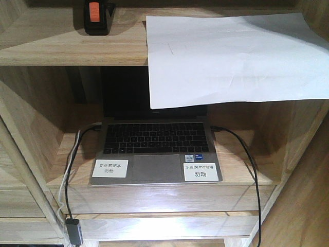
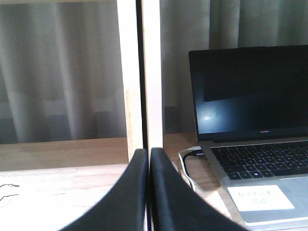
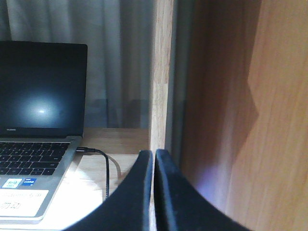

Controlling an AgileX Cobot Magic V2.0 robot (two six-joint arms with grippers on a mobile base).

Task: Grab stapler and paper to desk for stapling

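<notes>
upper shelf (image 1: 51, 46) carries stapler (image 1: 97, 16) and overhanging paper (image 1: 231, 56); left gripper (image 2: 148, 153) and right gripper (image 3: 153, 154), fingers pressed together, could knock paper onto laptop (image 1: 154, 152)

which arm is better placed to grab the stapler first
Likely left: the stapler sits at the left of the upper shelf, and the left claw, shut, hangs left of the laptop.
</notes>
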